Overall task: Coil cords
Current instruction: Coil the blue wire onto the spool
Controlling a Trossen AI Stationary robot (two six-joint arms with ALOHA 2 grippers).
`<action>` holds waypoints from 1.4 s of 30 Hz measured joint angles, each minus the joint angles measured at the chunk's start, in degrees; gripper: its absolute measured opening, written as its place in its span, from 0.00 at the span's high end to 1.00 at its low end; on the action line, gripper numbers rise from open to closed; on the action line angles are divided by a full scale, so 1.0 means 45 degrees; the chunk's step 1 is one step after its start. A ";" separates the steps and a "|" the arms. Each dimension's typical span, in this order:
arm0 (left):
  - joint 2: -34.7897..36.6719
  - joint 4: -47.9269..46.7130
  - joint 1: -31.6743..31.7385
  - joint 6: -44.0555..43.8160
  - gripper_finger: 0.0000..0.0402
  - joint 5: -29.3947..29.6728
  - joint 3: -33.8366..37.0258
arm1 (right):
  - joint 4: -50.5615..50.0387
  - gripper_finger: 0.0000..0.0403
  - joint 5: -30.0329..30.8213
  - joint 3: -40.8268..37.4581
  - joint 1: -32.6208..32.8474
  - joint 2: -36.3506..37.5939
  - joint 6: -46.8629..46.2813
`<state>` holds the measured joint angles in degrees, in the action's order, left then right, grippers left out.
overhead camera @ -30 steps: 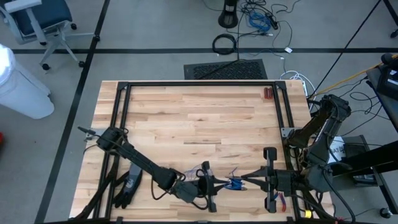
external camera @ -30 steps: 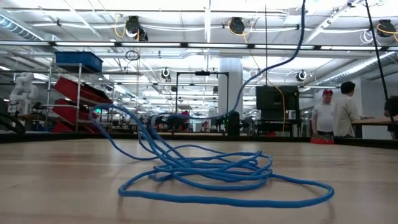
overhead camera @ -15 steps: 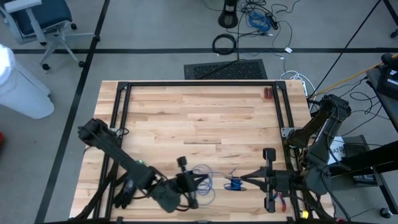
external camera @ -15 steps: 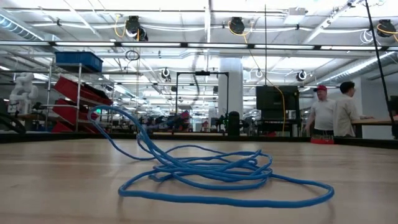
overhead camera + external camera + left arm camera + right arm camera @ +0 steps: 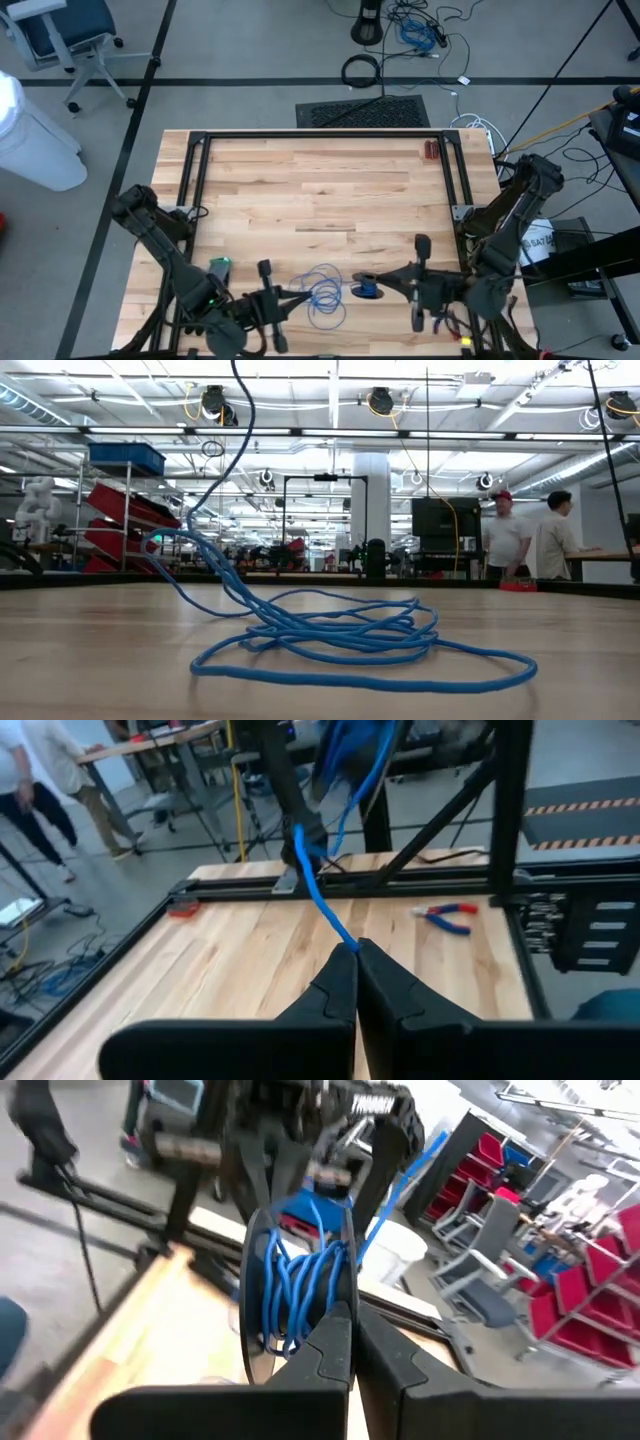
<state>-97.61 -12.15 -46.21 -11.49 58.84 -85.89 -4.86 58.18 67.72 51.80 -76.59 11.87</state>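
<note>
Your left gripper [image 5: 355, 948] has its fingers clamped on the blue cord [image 5: 325, 292], near the tabletop's [image 5: 320, 190] front edge; your right gripper [image 5: 352, 1312], facing it from just across the loose loops, has fingers pinched on the rim of a black spool wound with the same cord. To coil well, keep the strand taut between them and lay each turn beside the last, not across it. The wooden tabletop also carries red-handled pliers [image 5: 447, 917]; people [image 5: 503, 540] stand in the workshop beyond.
</note>
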 joint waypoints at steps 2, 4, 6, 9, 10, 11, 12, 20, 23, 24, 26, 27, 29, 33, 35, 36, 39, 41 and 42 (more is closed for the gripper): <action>0.0005 0.0128 -0.0097 0.0198 1.00 0.0010 0.0000 | 0.0007 1.00 -0.0002 0.0000 -0.0203 -0.0210 0.0222; -0.0007 0.0537 -0.0125 0.0621 1.00 0.0002 0.0000 | 0.0018 1.00 -0.0006 0.0003 -0.0416 -0.0362 0.0340; -0.0007 0.1111 -0.0149 0.1019 1.00 0.0008 0.0000 | 0.0035 1.00 -0.0005 0.0000 -0.0605 -0.0500 0.0410; -0.0007 0.1962 -0.0152 0.1654 1.00 0.0012 0.0000 | 0.0023 1.00 -0.0015 0.0002 -0.0790 -0.0670 0.0517; -0.0007 0.2293 -0.0157 0.1942 1.00 0.0012 0.0000 | 0.0022 1.00 -0.0009 0.0000 -0.0856 -0.0704 0.0517; -0.0007 0.2634 -0.0158 0.2219 1.00 0.0008 0.0000 | 0.0023 1.00 -0.0003 0.0000 -0.0913 -0.0732 0.0516; -0.0007 0.2920 -0.0161 0.2413 1.00 0.0007 0.0000 | 0.0028 1.00 -0.0003 0.0000 -0.0945 -0.0773 0.0493; -0.0007 0.3963 0.0269 0.2750 1.00 -0.0795 0.0000 | 0.0080 1.00 -0.0003 0.0000 -0.1612 -0.1143 -0.0265; -0.0007 0.4025 0.0520 0.2754 1.00 -0.1056 0.0000 | 0.0068 1.00 -0.0075 0.0000 -0.1869 -0.1368 -0.0358; -0.0007 0.4057 0.0603 0.2754 1.00 -0.1056 0.0000 | 0.0082 1.00 -0.0209 0.0000 -0.1963 -0.1441 -0.0369; -0.0007 0.4077 0.0768 0.2754 1.00 -0.1081 0.0000 | 0.0134 1.00 -0.0355 0.0000 -0.2112 -0.1579 -0.0389; -0.0007 0.4133 0.0866 0.2765 1.00 -0.1206 0.0000 | 0.0149 1.00 -0.0370 0.0002 -0.2175 -0.1639 -0.0393; -0.0007 0.4561 0.1058 0.2947 1.00 -0.1746 0.0000 | 0.0299 1.00 -0.0379 0.0000 -0.2324 -0.1736 -0.0437; -0.0007 0.5748 0.1331 0.3408 1.00 -0.2718 0.0000 | 0.0763 1.00 -0.0762 0.0000 -0.2566 -0.1881 -0.0426; -0.0007 0.6073 0.1490 0.3632 1.00 -0.2942 0.0000 | 0.0811 1.00 -0.1157 0.0000 -0.2639 -0.1887 -0.0398; -0.0007 0.6113 0.1556 0.3679 1.00 -0.2978 0.0000 | 0.0845 1.00 -0.1305 0.0000 -0.2676 -0.1887 -0.0446; -0.0063 0.6152 0.1849 0.3636 1.00 -0.3264 0.0000 | 0.0844 1.00 -0.1343 0.0000 -0.2689 -0.1882 -0.0484; -0.0167 0.6155 0.2032 0.3632 1.00 -0.3471 0.0000 | 0.0849 1.00 -0.1343 0.0004 -0.2689 -0.1882 -0.0485; -0.0238 0.6147 0.2170 0.3554 1.00 -0.3574 0.0000 | 0.0849 1.00 -0.1342 0.0000 -0.2689 -0.1882 -0.0493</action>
<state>-98.68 15.51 -36.44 4.51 42.76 -85.89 -1.04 52.14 67.72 39.70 -85.06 9.65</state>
